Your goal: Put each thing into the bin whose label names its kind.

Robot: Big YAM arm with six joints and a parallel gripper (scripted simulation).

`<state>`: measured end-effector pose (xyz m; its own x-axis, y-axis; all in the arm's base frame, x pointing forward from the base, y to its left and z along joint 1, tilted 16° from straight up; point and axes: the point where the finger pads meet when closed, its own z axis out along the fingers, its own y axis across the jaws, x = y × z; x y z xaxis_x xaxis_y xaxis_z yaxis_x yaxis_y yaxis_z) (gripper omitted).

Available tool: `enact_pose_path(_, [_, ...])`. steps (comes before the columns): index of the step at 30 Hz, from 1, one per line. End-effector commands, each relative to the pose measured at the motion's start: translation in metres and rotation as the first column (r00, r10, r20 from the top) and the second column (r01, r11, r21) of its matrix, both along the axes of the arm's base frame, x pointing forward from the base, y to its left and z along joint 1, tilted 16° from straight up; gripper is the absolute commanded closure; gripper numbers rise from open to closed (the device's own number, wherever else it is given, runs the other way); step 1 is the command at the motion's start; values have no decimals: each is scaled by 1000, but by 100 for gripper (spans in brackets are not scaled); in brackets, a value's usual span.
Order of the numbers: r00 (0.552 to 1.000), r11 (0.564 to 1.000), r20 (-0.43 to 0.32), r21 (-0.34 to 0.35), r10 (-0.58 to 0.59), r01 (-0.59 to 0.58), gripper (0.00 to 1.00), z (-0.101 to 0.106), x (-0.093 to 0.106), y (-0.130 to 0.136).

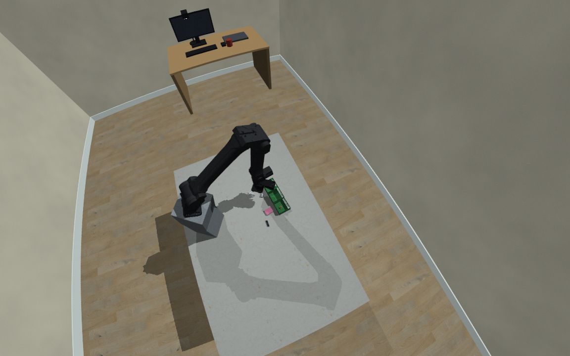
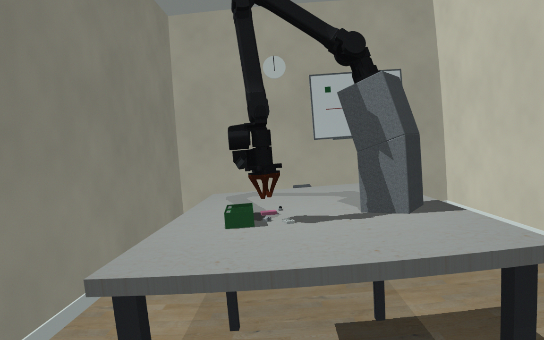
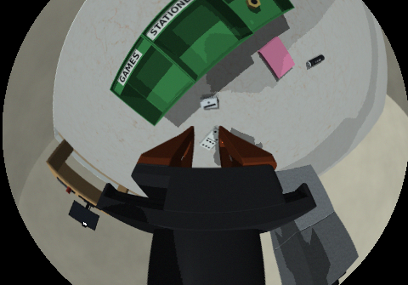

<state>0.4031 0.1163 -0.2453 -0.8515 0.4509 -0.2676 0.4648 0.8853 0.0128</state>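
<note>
Three joined green bins are labelled GAMES, STATIONERY and NUTS+BOLTS; they also show in the top and exterior views. A brass nut lies in the NUTS+BOLTS bin. The other two bins look empty. A pink flat eraser lies on the table beside the NUTS+BOLTS bin. A small black cylinder lies a little past it. A small metal pencil sharpener sits near the GAMES bin. A white domino lies on the table below my fingers. My gripper hovers well above the table, fingers slightly apart and empty.
The arm's grey pedestal stands on the table to the right of the things in the exterior view. The bins are close to the table's edge on the wall side.
</note>
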Motion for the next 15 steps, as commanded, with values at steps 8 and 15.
enact_pose_path(8, [946,942,-41,-77,323,-325,71,7,8,-7])
enact_pose_path(15, [865,858,-83,-114,494,-501,71,7,8,-7])
